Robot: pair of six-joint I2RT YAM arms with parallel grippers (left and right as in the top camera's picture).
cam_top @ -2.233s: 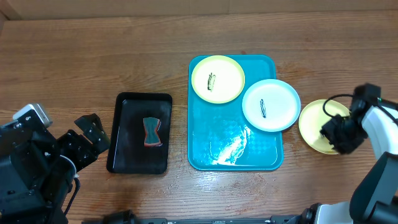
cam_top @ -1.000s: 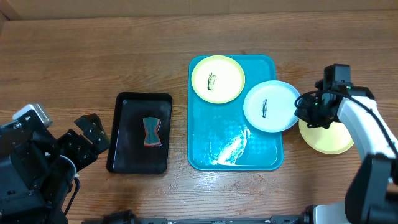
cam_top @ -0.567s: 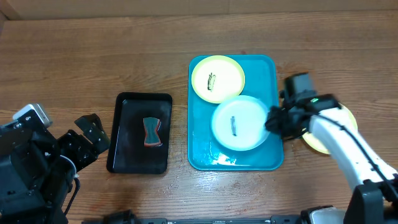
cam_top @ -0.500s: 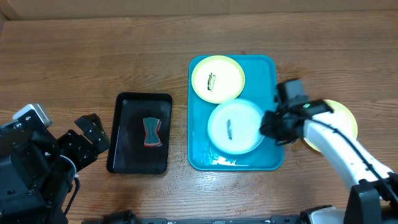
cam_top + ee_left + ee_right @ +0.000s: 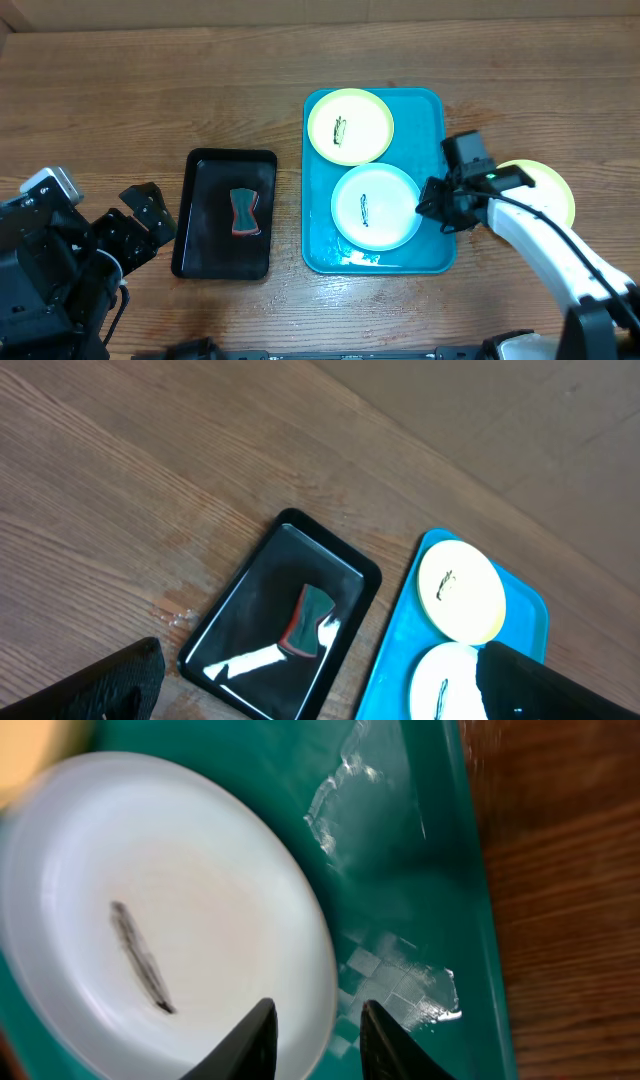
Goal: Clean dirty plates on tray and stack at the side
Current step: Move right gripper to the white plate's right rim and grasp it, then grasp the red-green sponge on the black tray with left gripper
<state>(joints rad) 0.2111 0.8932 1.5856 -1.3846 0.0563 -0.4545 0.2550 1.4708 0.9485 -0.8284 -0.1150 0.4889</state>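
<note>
Your right gripper (image 5: 318,1020), jaws slightly parted astride the white plate (image 5: 375,207) rim, plate flat on blue tray (image 5: 432,110), your left gripper (image 5: 150,222) wide open, far left.

Even, bright overhead light is glaring off the tray (image 5: 418,130) and black tray (image 5: 250,615); right wrist view is blurring slightly.

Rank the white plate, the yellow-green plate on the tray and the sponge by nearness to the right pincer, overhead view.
1. White plate, at the right pincer.
2. Yellow-green plate, far end of the tray.
3. Sponge, black tray, leftmost.
</note>
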